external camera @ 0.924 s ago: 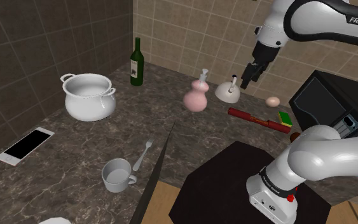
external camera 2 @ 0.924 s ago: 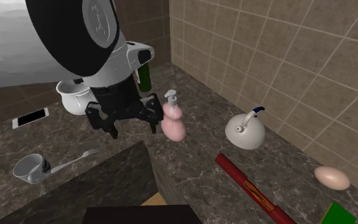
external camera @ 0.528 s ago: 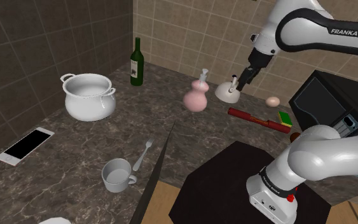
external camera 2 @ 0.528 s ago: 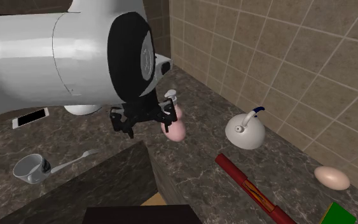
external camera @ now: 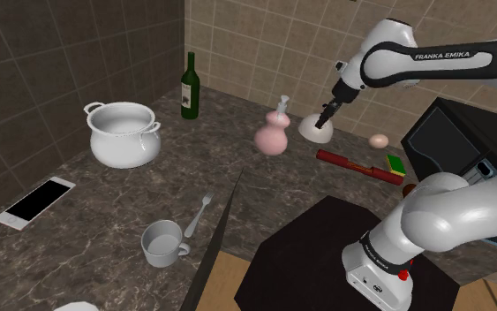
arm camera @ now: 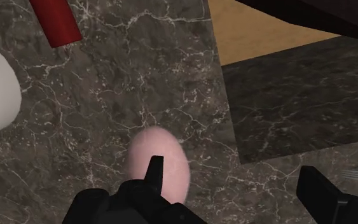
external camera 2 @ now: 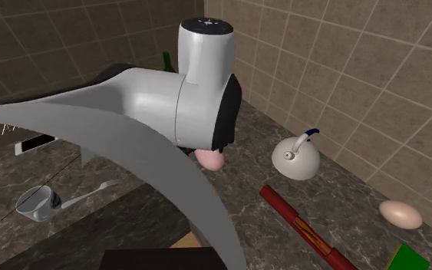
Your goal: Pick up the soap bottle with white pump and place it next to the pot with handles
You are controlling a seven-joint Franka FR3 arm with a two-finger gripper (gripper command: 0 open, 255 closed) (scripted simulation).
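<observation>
The soap bottle [external camera: 273,132] is pink and round-bellied with a white pump, standing mid-counter. A white pot with two handles [external camera: 123,132] stands well off toward the shoulder view's left. My black gripper [external camera: 327,116] hangs over the counter, a little to the bottle's right in that view, in front of a white kettle [external camera: 317,129]. In the wrist view the gripper [arm camera: 234,181] is open. The pink bottle [arm camera: 161,164] shows from above, partly under one finger [arm camera: 153,169] rather than between the two. In the second exterior view my arm hides most of the bottle [external camera 2: 210,160].
A green wine bottle [external camera: 189,87] stands by the back wall. A red stick [external camera: 352,164], an egg [external camera: 378,140] and a green sponge [external camera: 397,164] lie to the kettle's right. Nearer lie a phone [external camera: 34,201], a cup [external camera: 162,243] and a fork [external camera: 198,212].
My hand has come down and moved toward the shoulder view's left, closer to the bottle. In the second exterior view the arm has swung across and now covers the bottle. The fingers stay apart.
</observation>
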